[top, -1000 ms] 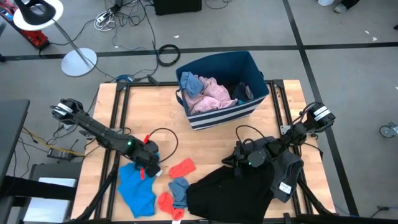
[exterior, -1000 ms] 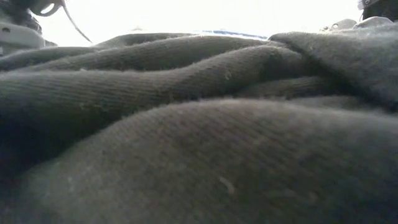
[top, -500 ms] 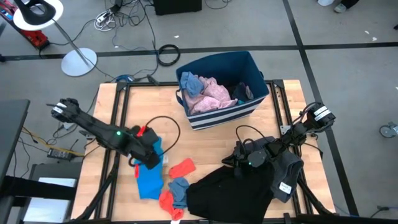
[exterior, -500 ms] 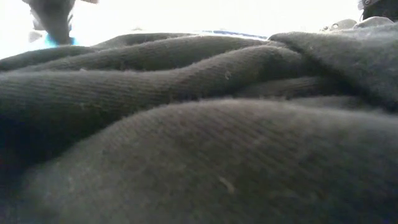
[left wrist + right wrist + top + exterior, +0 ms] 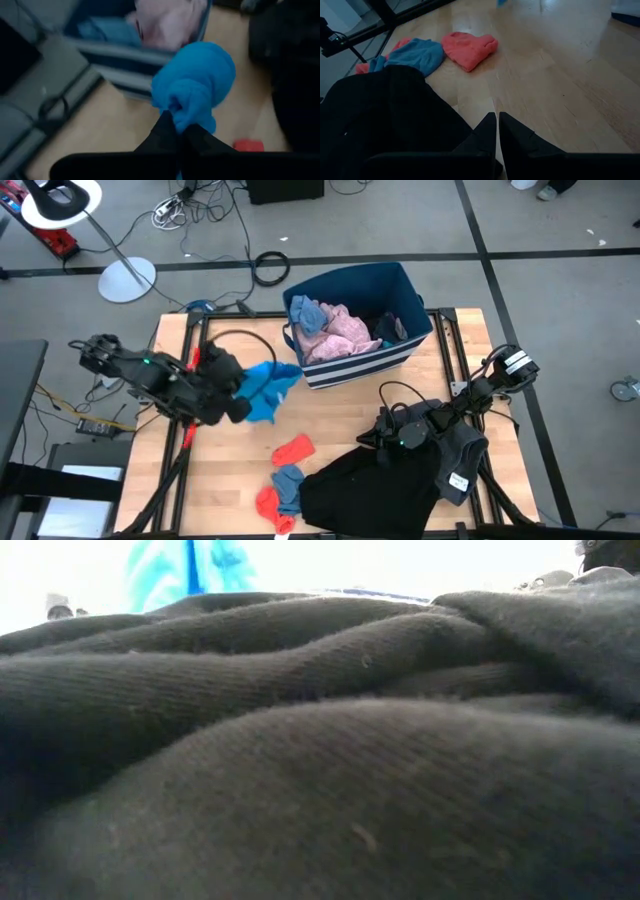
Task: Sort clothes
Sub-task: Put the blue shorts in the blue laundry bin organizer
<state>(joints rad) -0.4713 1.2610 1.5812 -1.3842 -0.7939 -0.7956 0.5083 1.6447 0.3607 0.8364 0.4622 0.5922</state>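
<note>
My left gripper (image 5: pixel 238 396) is shut on a bright blue garment (image 5: pixel 268 384), held above the table's left half, just left of the navy bin (image 5: pixel 400 285). The garment also shows in the left wrist view (image 5: pixel 196 82) and at the top of the low view (image 5: pixel 190 568). The bin holds pink (image 5: pixel 340 332) and grey-blue (image 5: pixel 306 314) clothes. My right gripper (image 5: pixel 498 125) is shut and empty, low over bare wood at the far edge of a black garment (image 5: pixel 365 490). Two red socks (image 5: pixel 293 448) (image 5: pixel 266 505) and a blue sock (image 5: pixel 288 480) lie on the table. My left gripper pinches a bunched part of the bright blue garment (image 5: pixel 176 111) between its two fingers; how many layers, I cannot tell. The fingers come from the table's left, slanting toward the bin. The garment is lifted clear of the table and bulges in a wad beyond the fingertips.
A dark grey garment (image 5: pixel 462 452) lies under my right arm at the right edge. Dark cloth (image 5: pixel 320 760) lies right in front of the low camera and fills its view. Bare wood shows in the table's middle (image 5: pixel 330 415) and near left (image 5: pixel 215 480).
My left gripper has risen from the table's near left and gone toward the far edge and the bin, carrying the bright blue garment. The garment lay spread on the wood; now it is bunched and lifted clear.
</note>
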